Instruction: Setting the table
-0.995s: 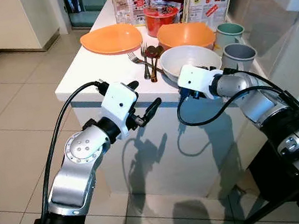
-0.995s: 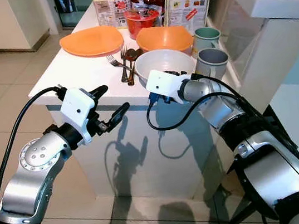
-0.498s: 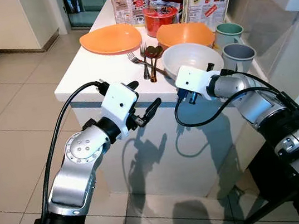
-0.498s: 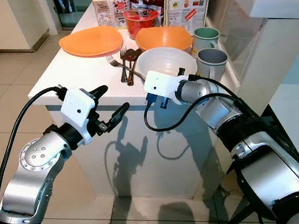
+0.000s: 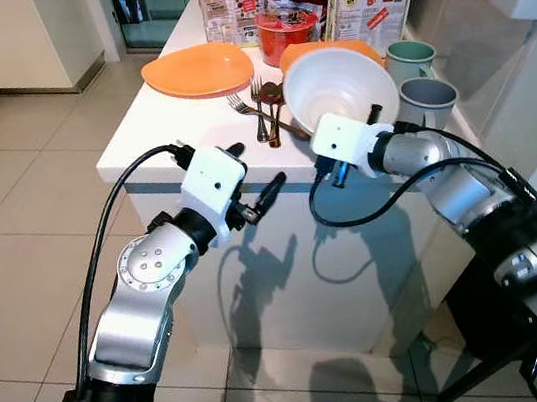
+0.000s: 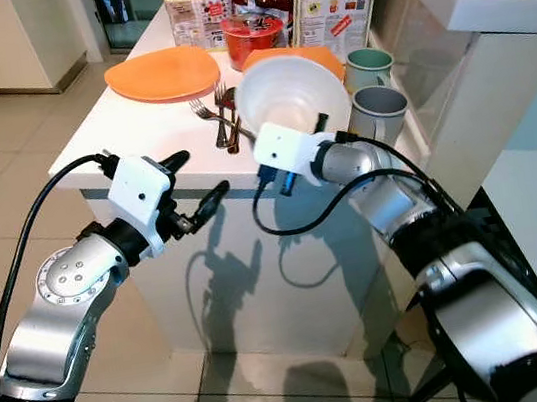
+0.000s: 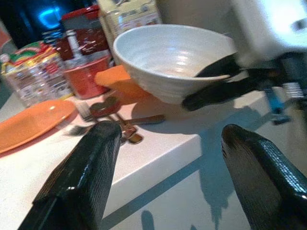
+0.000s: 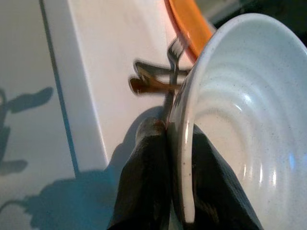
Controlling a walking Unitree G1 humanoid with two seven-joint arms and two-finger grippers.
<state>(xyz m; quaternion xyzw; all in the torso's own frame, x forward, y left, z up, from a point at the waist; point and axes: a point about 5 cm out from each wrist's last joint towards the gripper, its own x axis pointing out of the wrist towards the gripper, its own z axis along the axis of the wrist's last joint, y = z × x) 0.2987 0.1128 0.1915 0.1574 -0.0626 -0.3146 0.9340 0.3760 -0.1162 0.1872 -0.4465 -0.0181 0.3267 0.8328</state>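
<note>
The right gripper (image 8: 175, 191) pinches the rim of a white, ribbed bowl (image 5: 337, 85), one finger inside and one outside, holding it tilted above the tabletop (image 5: 176, 124) near its front edge. The left gripper (image 5: 257, 177) hangs open and empty before that edge.

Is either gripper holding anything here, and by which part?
The right gripper pinches the white ribbed ceramic bowl by its near rim, one finger inside, one outside. The left gripper is open, holding nothing.
</note>
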